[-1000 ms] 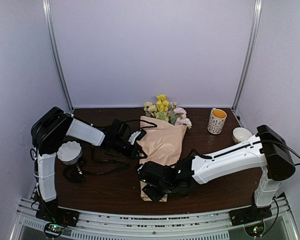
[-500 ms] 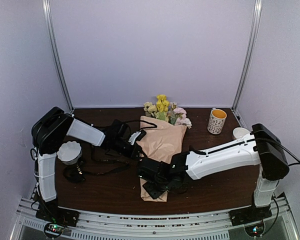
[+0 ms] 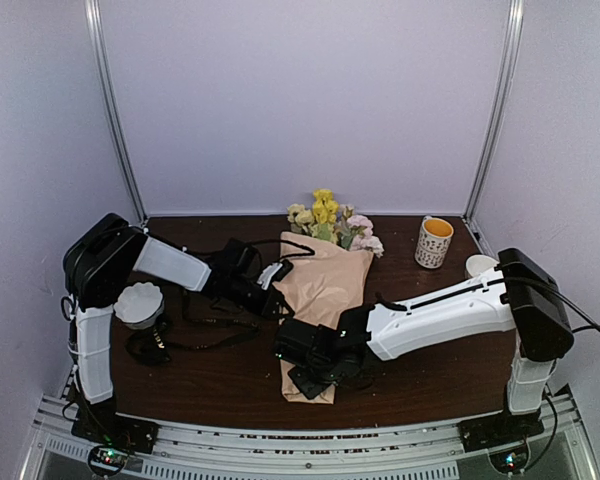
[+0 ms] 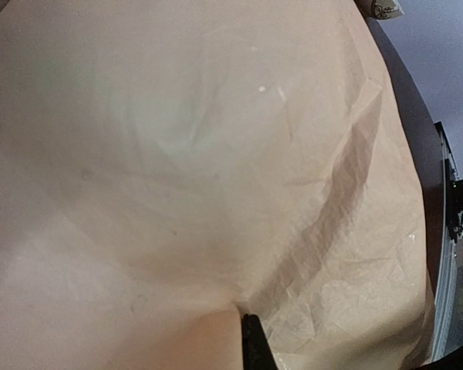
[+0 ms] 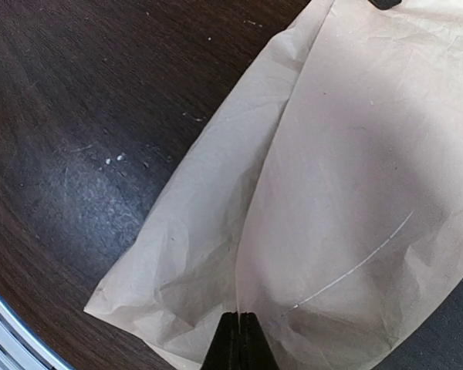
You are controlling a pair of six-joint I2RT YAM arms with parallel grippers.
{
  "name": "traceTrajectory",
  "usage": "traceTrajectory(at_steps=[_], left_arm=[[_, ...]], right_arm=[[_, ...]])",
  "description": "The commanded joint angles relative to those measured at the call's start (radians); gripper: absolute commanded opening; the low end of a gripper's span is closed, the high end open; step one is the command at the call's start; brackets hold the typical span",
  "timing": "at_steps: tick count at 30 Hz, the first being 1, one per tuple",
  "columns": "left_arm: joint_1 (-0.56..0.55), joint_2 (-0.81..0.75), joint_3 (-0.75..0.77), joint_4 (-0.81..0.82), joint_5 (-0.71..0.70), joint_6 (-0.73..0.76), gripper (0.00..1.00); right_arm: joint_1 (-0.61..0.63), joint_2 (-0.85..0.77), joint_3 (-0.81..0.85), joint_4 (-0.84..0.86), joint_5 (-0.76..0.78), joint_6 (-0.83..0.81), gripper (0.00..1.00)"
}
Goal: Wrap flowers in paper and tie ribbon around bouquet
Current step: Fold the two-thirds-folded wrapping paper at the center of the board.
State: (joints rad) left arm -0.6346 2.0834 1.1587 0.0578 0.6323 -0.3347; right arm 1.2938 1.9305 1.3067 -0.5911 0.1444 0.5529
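Here the bouquet (image 3: 325, 290) lies near the middle of the table (image 3: 200, 380), wide end toward the back wall and narrow end toward the arms. The flowers (image 3: 330, 222), yellow, cream and pink, show past the far rim. The paper (image 5: 339, 193) is crinkled and tan, and one flap overlaps another along a seam that runs down to the near end.

The right gripper (image 5: 238, 343) sits at that narrow end with its fingertips pressed together right on the seam. It seems to be pinching the paper, though the tips hide the contact itself. The left gripper (image 4: 245, 335) is at the cone's left edge, jaws together, with creases in the sheet converging at its tip and a fold caught there.

A mug (image 3: 433, 241) stands to the right of the blossoms, apart from them. A white ribbed bowl (image 3: 138, 303) sits by the left arm.
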Motion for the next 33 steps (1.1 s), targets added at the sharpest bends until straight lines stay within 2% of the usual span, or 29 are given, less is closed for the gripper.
traceTrajectory(at_steps=[1, 4, 6, 12, 17, 21, 23, 25, 27, 33], left_arm=[[0.01, -0.024, 0.046, -0.056, 0.001, 0.059, 0.03], [0.009, -0.085, 0.076, -0.132, -0.018, 0.1, 0.31], [0.009, -0.132, 0.086, -0.176, -0.018, 0.117, 0.43], [0.025, -0.29, -0.007, -0.214, -0.053, 0.046, 0.57], [0.047, -0.22, -0.058, -0.177, -0.018, -0.06, 0.55], [0.046, -0.15, -0.083, -0.063, 0.028, -0.139, 0.54], [0.045, -0.139, -0.082, -0.046, 0.036, -0.154, 0.49], [0.044, -0.139, -0.082, -0.038, 0.039, -0.16, 0.33], [0.04, -0.142, -0.085, -0.038, 0.043, -0.163, 0.24], [0.028, -0.127, -0.135, 0.004, 0.053, -0.194, 0.21]], right_arm=[[-0.003, 0.002, 0.014, -0.013, 0.015, 0.01, 0.0], [-0.013, -0.003, -0.005, 0.004, -0.002, 0.015, 0.0], [-0.023, -0.008, -0.021, 0.023, -0.021, 0.023, 0.0], [-0.037, -0.021, -0.047, 0.048, -0.025, 0.029, 0.0], [-0.037, -0.022, -0.041, 0.057, -0.025, 0.014, 0.0], [-0.04, -0.026, -0.031, 0.048, -0.013, 0.005, 0.0], [-0.045, -0.03, -0.029, 0.046, -0.009, 0.006, 0.0], [-0.052, -0.036, -0.028, 0.044, -0.005, 0.005, 0.0], [-0.061, -0.045, -0.027, 0.048, -0.008, 0.006, 0.0], [-0.078, -0.05, -0.023, 0.06, -0.01, 0.001, 0.0]])
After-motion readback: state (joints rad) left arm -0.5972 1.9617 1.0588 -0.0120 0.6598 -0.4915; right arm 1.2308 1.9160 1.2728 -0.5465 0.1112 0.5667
